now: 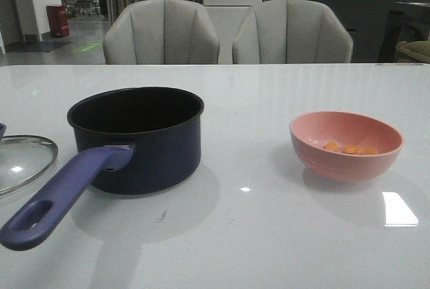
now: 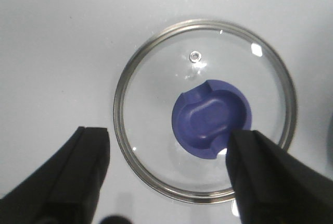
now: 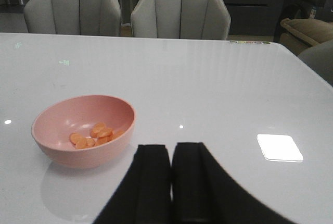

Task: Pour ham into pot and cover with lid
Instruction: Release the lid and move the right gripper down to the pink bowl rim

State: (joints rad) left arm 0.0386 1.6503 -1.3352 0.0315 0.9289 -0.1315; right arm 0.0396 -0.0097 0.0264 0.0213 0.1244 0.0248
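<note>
nothing poured yet. ham (image 1: 350, 148) sits in the pink bowl (image 1: 346, 161) on the table (image 1: 269, 235), well apart from the pot (image 1: 138, 138) on the robot's left side. pot is empty, handle pointing toward the robot. lid (image 2: 205, 112) lies flat on the table just beside the pot handle, knob up.

left hand (image 2: 166, 174) hovers over the lid w/ fingers wide apart, holding nothing. right hand (image 3: 171, 182) has fingers pressed together, empty, near the bowl.

step in hand looks like getting the bowl: right hand needs to spread first, then take the rim on the near side, lift level so chunks don't roll, tip slowly over the pot's middle. left should centre on the knob before closing.
</note>
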